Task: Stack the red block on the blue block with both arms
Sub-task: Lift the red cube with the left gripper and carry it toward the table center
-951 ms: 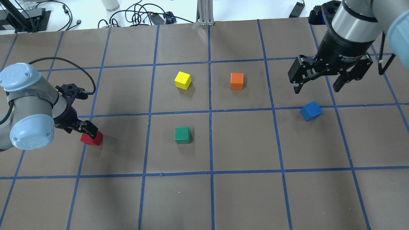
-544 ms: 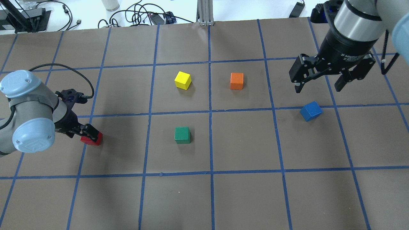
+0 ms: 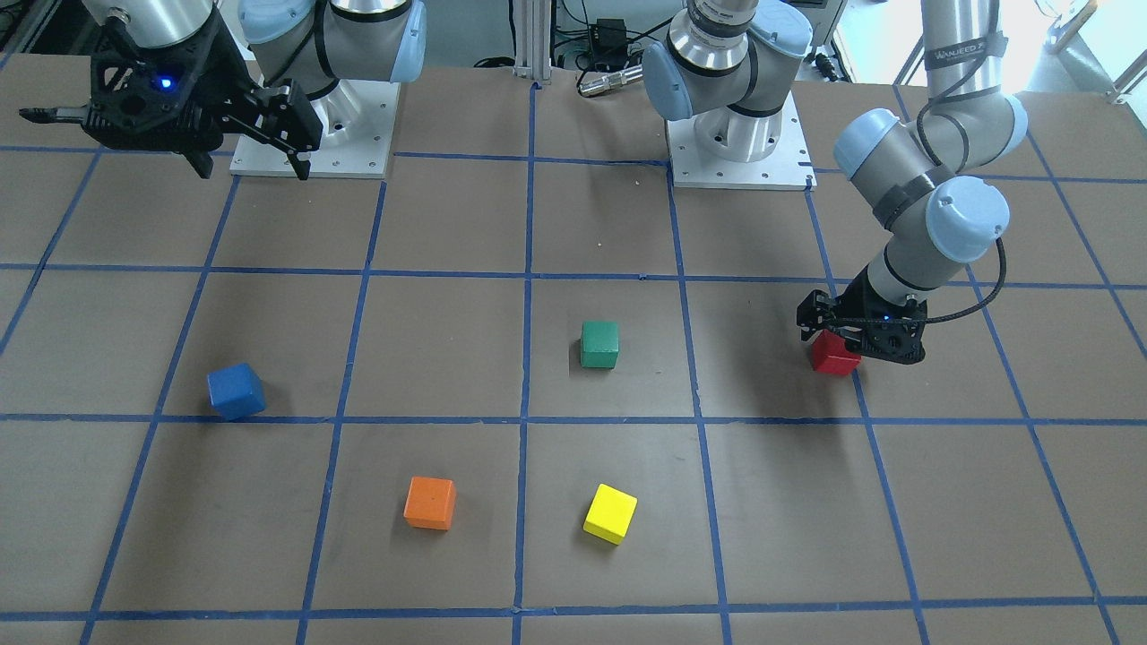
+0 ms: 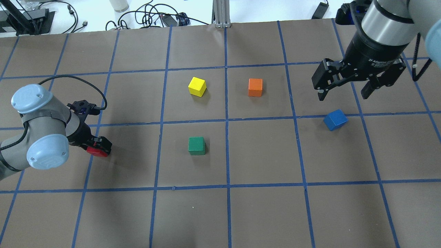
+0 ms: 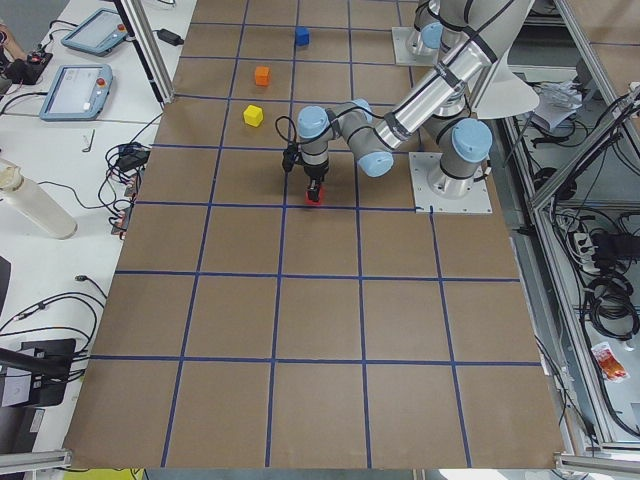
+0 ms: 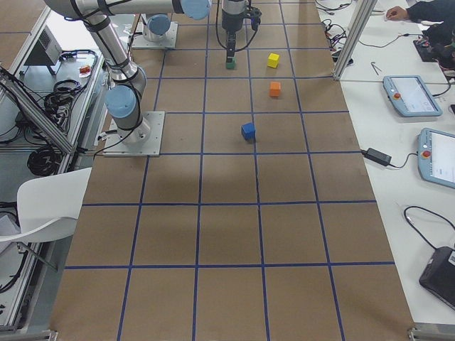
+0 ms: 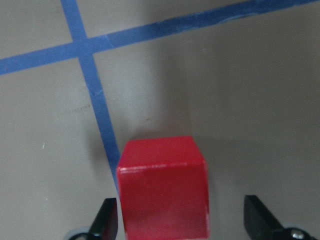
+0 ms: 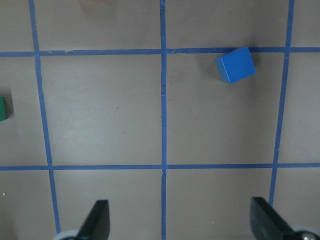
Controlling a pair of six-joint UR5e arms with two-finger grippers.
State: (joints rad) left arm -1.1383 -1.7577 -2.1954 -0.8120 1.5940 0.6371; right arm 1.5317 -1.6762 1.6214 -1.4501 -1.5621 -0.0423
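Left black two-finger gripper (image 7: 182,220): low at the table, jaws apart astride the small matte red cube (image 7: 162,190); one finger sits close against its side, the other stands clear.
Red cube: flat on the brown paper table (image 4: 262,213), just beside a blue tape line.
Small green cube (image 4: 196,145): alone in a middle square.
Small matte blue cube (image 4: 335,120): skewed, against a tape line, well apart from the red cube.
Right black two-finger gripper (image 4: 342,94): raised, jaws wide, holding nothing, just beyond the blue cube.
Yellow cube (image 4: 197,86), orange cube (image 4: 255,87): farthest, in adjoining squares.

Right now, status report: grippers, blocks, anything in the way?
Left gripper open, straddling red block. Right gripper open, raised, offset from blue block. Green block roughly between the two blocks.
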